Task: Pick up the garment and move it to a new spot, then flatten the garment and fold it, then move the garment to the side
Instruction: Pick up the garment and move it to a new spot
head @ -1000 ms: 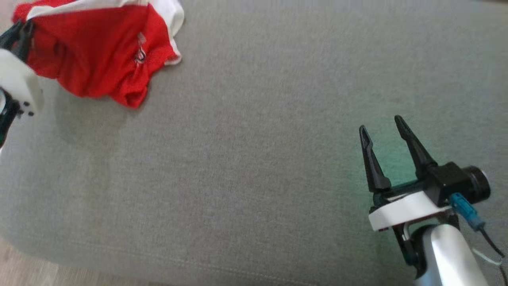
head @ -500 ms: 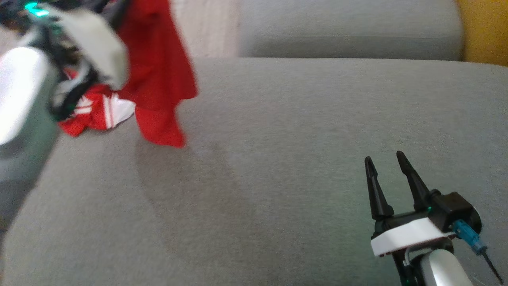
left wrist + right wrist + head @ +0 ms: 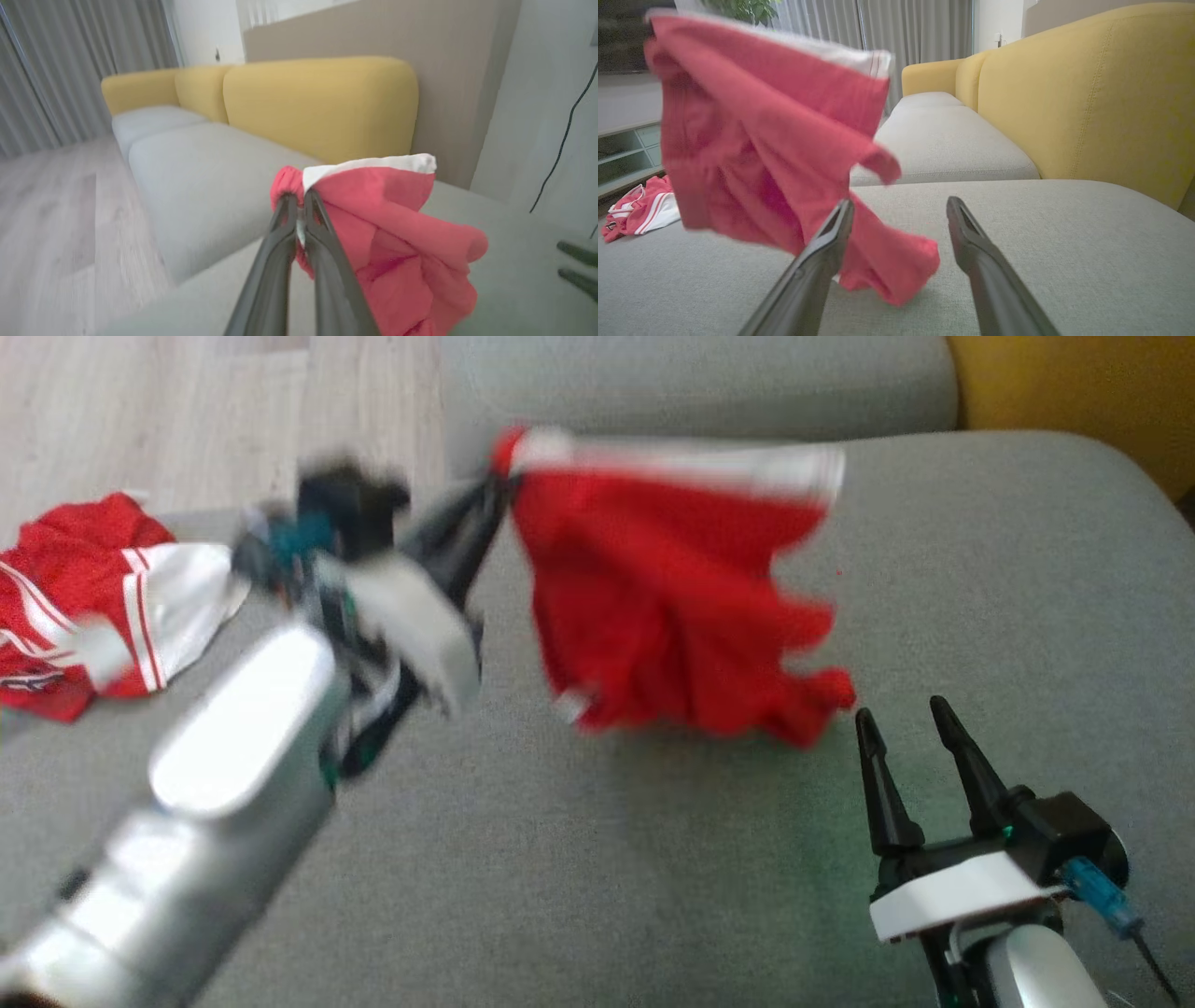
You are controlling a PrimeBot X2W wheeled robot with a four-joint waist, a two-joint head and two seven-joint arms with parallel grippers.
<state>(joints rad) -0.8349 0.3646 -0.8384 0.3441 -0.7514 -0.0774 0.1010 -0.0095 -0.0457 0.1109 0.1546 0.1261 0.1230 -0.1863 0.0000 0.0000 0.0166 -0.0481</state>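
Note:
The garment point(image 3: 672, 607) is red with a white band along its top edge, and it hangs in the air above the grey sofa seat point(image 3: 597, 859). My left gripper point(image 3: 495, 499) is shut on its upper left corner; in the left wrist view the fingertips point(image 3: 299, 203) pinch the white band of the garment point(image 3: 397, 224). My right gripper point(image 3: 901, 714) stands open low at the right, empty, just beyond the cloth's lower right tip. From the right wrist the garment point(image 3: 761, 140) hangs ahead and left of the open gripper point(image 3: 899, 205).
A second red and white garment point(image 3: 84, 607) lies crumpled at the seat's left edge, also in the right wrist view point(image 3: 642, 212). Yellow backrest cushions point(image 3: 1087, 98) rise at the right. Another grey seat point(image 3: 691, 383) lies beyond, wooden floor point(image 3: 187, 411) at the far left.
The head camera has shifted. My left arm has swung the held garment rightward and up, from the left edge towards the seat's middle. The right gripper has moved too, still open.

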